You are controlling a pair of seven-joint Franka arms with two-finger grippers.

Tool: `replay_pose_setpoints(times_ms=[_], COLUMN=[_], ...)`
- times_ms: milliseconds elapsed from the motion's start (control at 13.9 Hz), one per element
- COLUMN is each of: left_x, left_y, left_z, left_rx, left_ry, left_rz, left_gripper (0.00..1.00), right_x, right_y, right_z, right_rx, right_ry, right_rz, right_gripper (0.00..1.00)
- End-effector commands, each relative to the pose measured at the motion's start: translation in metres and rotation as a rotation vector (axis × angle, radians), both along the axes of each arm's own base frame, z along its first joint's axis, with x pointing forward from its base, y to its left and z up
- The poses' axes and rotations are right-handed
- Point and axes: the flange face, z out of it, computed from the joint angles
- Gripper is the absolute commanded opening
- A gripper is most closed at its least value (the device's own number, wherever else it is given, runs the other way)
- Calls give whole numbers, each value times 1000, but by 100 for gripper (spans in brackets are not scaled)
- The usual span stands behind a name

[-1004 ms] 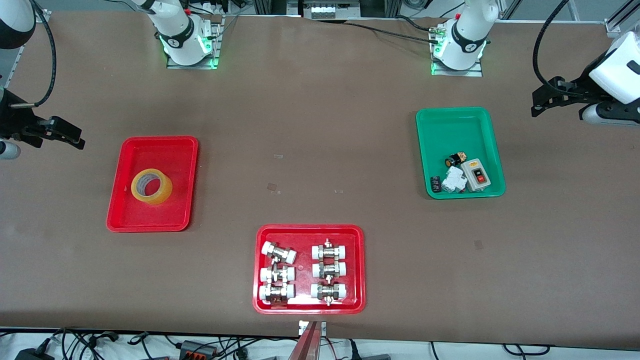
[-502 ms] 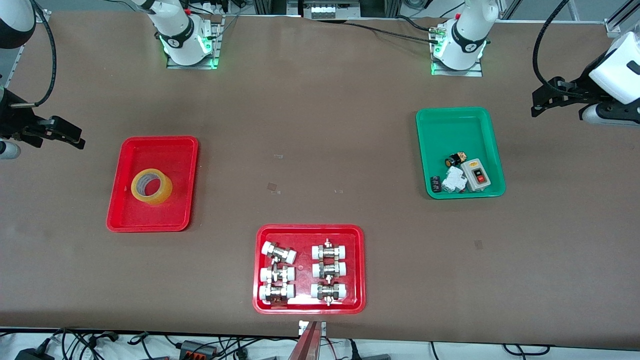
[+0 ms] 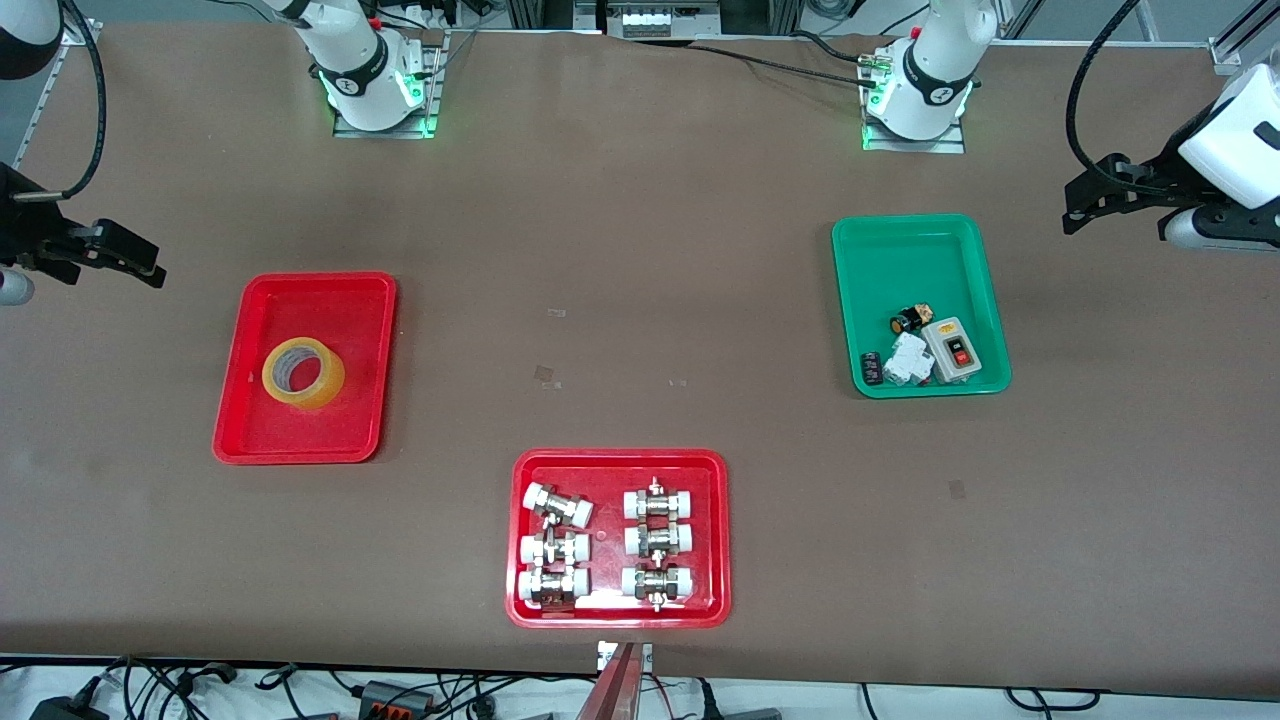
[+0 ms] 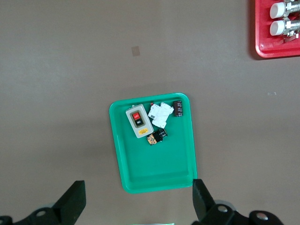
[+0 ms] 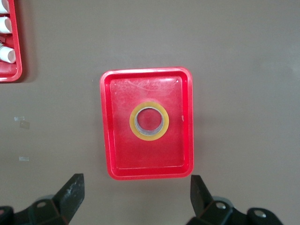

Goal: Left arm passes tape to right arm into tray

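The right tool hangs empty over the table's right-arm end, just outside the plain red tray, its two fingers spread wide apart. Inside that tray the tape lies flat on the floor, hole up, a little toward the tray's middle and clear of the rim. Nearer the front camera than this tray, toward the table's middle, sits the wider red tray of white-capped metal fittings. Toward the left arm's end from the plain red tray stands the green tray with a switch box and small parts. The left tool hangs empty over the table edge past the green tray, fingers likewise spread.

Judged from this, the task looks barely begun: the roll has lain there all along and the right arm is just starting to move.

The right wrist view looks straight down, showing the roll well centred in the tray; the left wrist view shows only the green tray and its contents and a corner of the fittings tray, no tape.
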Motion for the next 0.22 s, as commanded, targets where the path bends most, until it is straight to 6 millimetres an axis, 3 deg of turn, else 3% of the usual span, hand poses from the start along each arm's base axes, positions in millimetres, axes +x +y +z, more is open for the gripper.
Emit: replay_pose_setpoints(times_ms=[0,143], left_x=[2,2], left_y=[2,2], left_z=[5,4], left_rx=[3,3], left_ry=[4,5], left_rz=[-2,-2], left_gripper=[100,100], right_x=[-11,-11], right_y=[2,2], right_z=[4,3], right_rx=[9,9], right_ry=[5,7], right_rz=[18,18], right_gripper=[100,100])
